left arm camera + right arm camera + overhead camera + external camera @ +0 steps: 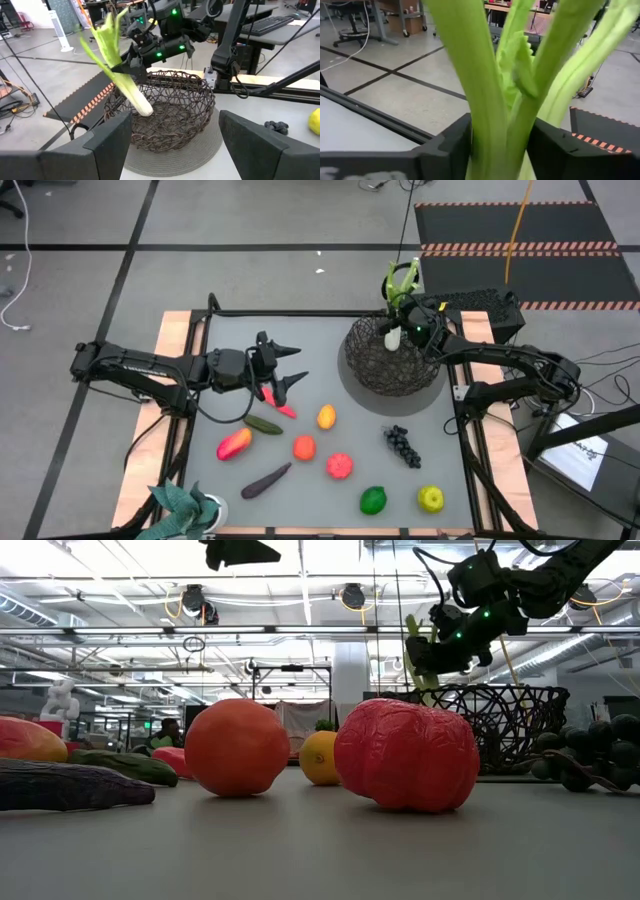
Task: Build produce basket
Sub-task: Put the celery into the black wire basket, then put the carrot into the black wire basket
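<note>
overhead, one black wire basket (375,370) sits on a round grey mat (430,395) at the far right of the table (320,515), and one leek (117,65) hangs over its far rim, white end down inside the bowl, green leaves up. the right gripper (131,67) is at that rim with the leek between its fingers; in the right wrist view the stalks (495,100) stand between the two dark fingers (445,145), touching them or nearly so, but whether the grip is firm or already slackening i cannot tell.

the left gripper (288,366) hovers over the middle-left of the table with its fingers spread wide and nothing between them; in its own wrist view the two fingers (107,142) frame the basket.

on the table i count ten loose pieces of produce: one red chili-shaped piece (277,402) just under the left gripper, one dark green cucumber (264,424), one red-and-yellow fruit (233,444), one small orange-yellow fruit (326,417), one orange fruit (304,448), one red lumpy fruit (339,466), one dark eggplant (265,479), one bunch of dark grapes (401,445), one green fruit (373,500) and one yellow-green fruit (431,499).

one teal leafy plant (180,510) stands at the near left corner.
</note>
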Available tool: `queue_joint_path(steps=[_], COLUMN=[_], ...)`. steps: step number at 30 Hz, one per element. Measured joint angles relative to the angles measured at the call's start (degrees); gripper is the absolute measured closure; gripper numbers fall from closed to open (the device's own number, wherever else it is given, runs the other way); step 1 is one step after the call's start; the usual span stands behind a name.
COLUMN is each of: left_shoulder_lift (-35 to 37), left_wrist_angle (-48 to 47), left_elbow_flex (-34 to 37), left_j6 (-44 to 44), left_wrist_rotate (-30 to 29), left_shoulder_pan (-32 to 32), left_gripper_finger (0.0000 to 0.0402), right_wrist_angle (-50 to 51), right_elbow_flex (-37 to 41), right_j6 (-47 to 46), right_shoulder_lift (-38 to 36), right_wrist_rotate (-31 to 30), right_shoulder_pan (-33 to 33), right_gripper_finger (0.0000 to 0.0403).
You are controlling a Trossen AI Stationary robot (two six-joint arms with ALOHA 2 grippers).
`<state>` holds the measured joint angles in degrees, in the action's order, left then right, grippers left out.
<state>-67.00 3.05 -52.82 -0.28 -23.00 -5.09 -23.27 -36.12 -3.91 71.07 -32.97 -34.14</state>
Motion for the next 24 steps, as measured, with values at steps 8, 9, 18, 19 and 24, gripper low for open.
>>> queue_joint_path(steps=[8,9,18,19,24], left_shoulder_lift=[0.0,0.0,0.0,0.0,0.0], left_wrist_angle=[0.0,0.0,-0.5,-0.6,-1.7], left_elbow_flex=[0.0,0.0,0.0,0.0,0.0], left_j6=[1.3,1.3,1.5,1.5,1.5], left_wrist_rotate=[0.0,0.0,0.0,0.0,0.0], left_shoulder_pan=[-1.2,-1.2,-1.3,-1.3,-1.3], left_gripper_finger=[0.0103,0.0103,0.0103,0.0103,0.0103], right_wrist_angle=[0.1,0.1,7.8,9.7,19.6], right_elbow_flex=[0.0,0.0,0.0,0.0,0.0], right_j6=[1.6,1.6,4.8,4.8,4.1], right_shoulder_lift=[-0.3,-0.3,-4.3,-5.6,-13.8], right_wrist_rotate=[-0.2,-0.2,0.2,0.2,0.2], right_shoulder_pan=[-1.3,-1.4,2.0,2.8,7.5], right_gripper_finger=[0.0186,0.0181,0.0159,0.0159,0.0162])
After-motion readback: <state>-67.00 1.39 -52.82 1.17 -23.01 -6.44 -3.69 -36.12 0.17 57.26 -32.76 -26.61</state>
